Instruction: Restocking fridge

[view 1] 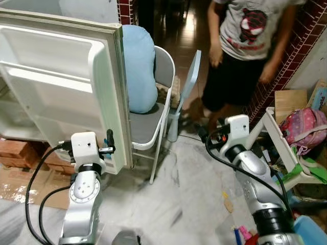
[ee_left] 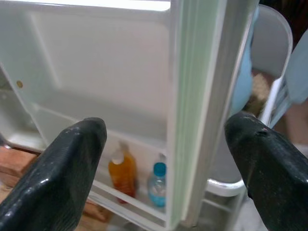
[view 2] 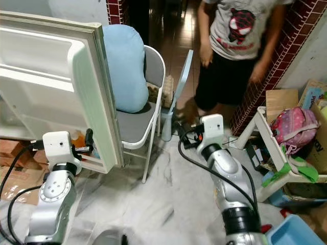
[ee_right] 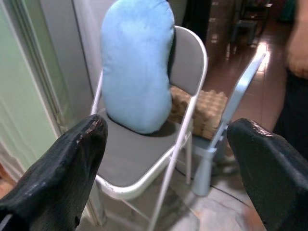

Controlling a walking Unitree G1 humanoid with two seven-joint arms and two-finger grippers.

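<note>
White fridge door [view 1: 61,81] swung open, left gripper [ee_left: 166,159] spread wide in front of its inner side, orange bottle [ee_left: 121,171] and blue-capped bottle [ee_left: 157,185] in its bottom shelf, right gripper [ee_right: 168,159] spread too, facing chair [ee_right: 144,163] beside door.

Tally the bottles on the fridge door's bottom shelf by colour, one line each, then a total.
Orange bottle: 1
Clear bottle with a blue cap: 1
Total: 2
</note>
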